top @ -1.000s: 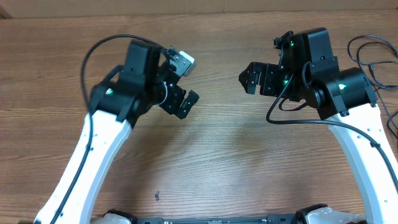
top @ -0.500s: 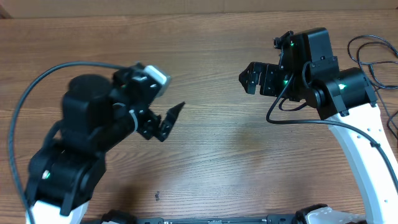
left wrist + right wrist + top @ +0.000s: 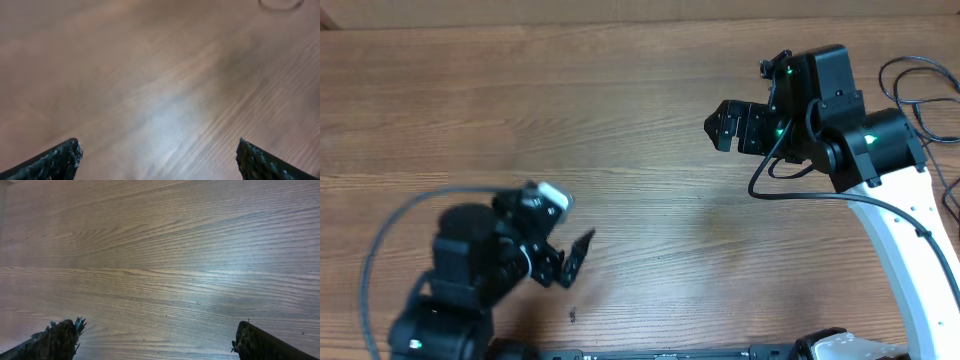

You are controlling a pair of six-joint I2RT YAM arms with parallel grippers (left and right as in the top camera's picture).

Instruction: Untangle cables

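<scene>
Two arms above a wooden table (image 3: 650, 90), with the cables (image 3: 920, 100) at its right edge.
The left gripper (image 3: 570, 262) sits low in the overhead view, near the front edge, its outline blurred. In the left wrist view its two fingertips (image 3: 60, 157) stand at opposite lower corners, spread wide with nothing but wood grain between them. The right gripper (image 3: 720, 120) hovers right of centre and points toward the table's middle. Its jaws are likewise spread wide and grasp nothing. The cables are thin black cords lying in loose loops behind the right arm, well apart from both grippers and touched by neither.
</scene>
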